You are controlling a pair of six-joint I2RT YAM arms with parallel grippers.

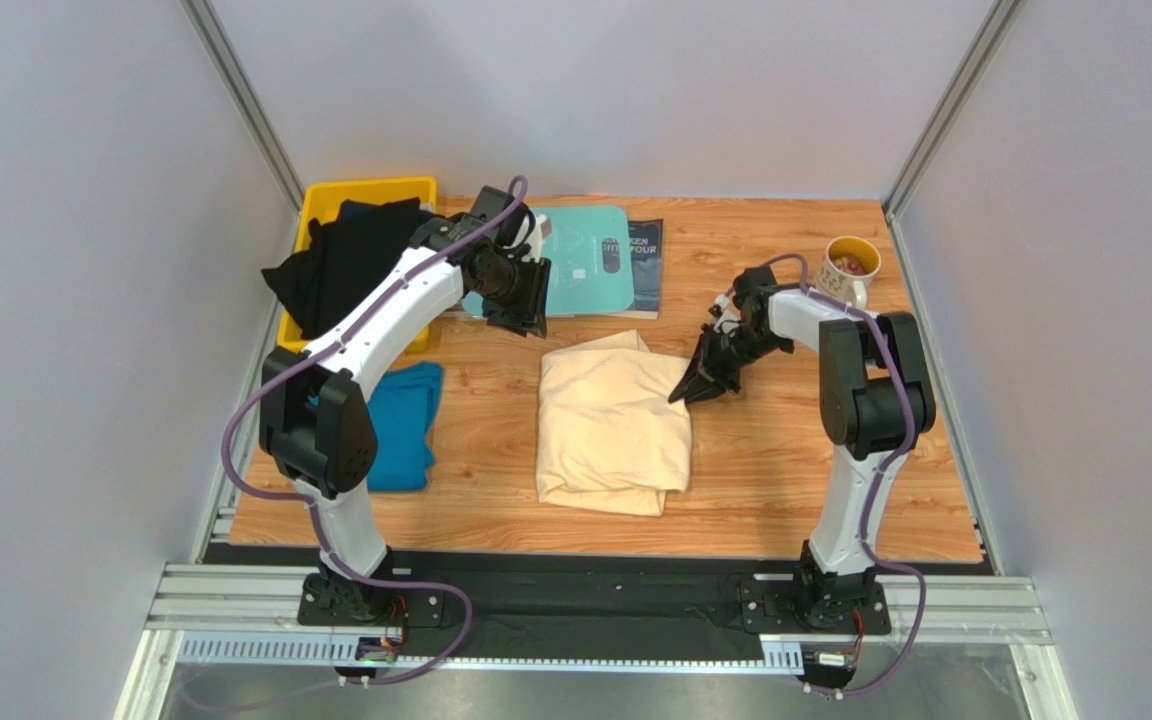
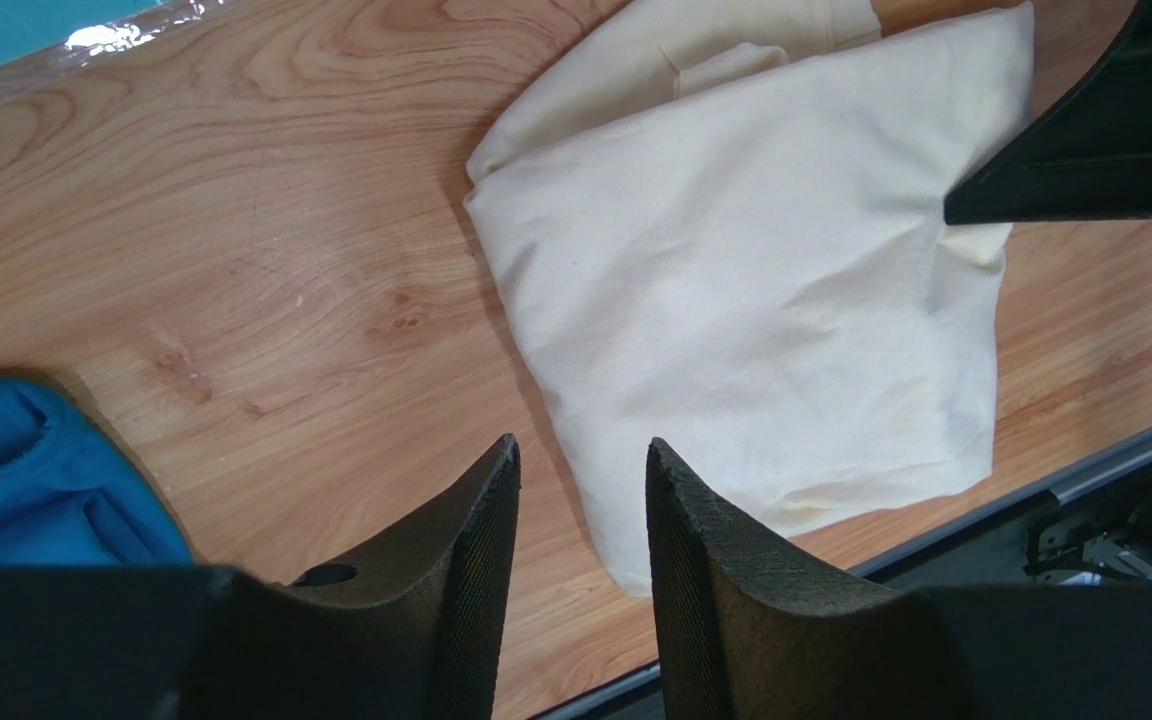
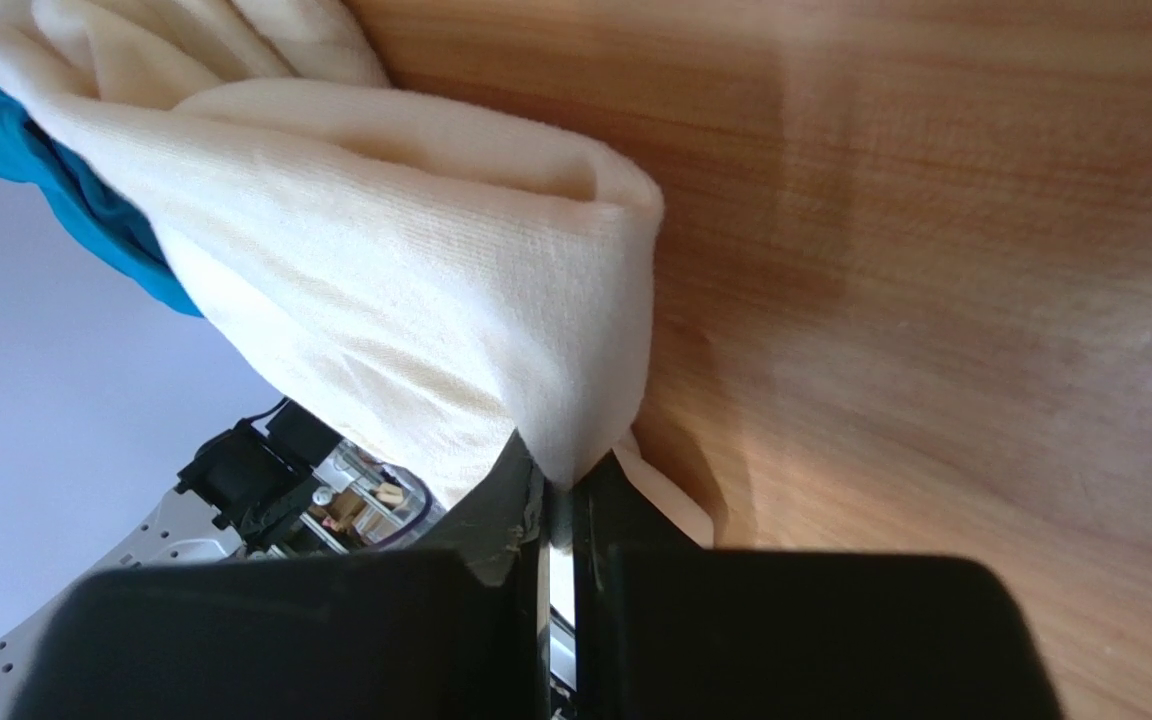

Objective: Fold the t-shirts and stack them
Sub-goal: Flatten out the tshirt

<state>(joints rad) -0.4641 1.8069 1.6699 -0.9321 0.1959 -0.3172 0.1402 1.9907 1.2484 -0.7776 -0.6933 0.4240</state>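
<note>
A folded pale cream t-shirt [image 1: 612,428] lies in the middle of the table. My right gripper [image 1: 695,383] is at its right edge, shut on a pinch of the cream cloth [image 3: 387,255] that rises between the tips of the gripper [image 3: 560,477]. My left gripper [image 1: 519,300] hangs over the table behind the shirt, and in its wrist view the gripper [image 2: 579,465] is open with nothing between the fingers. The cream shirt [image 2: 748,285] lies beyond them. A teal-blue t-shirt [image 1: 405,428] lies bunched at the left. Black t-shirts [image 1: 342,255] spill from the bin.
A yellow bin [image 1: 330,203] stands at the back left. A flat teal board [image 1: 582,255] with a dark booklet [image 1: 645,267] lies at the back centre. A mug [image 1: 848,270] sits at the back right. The black front rail [image 2: 1123,450] runs close to the shirt.
</note>
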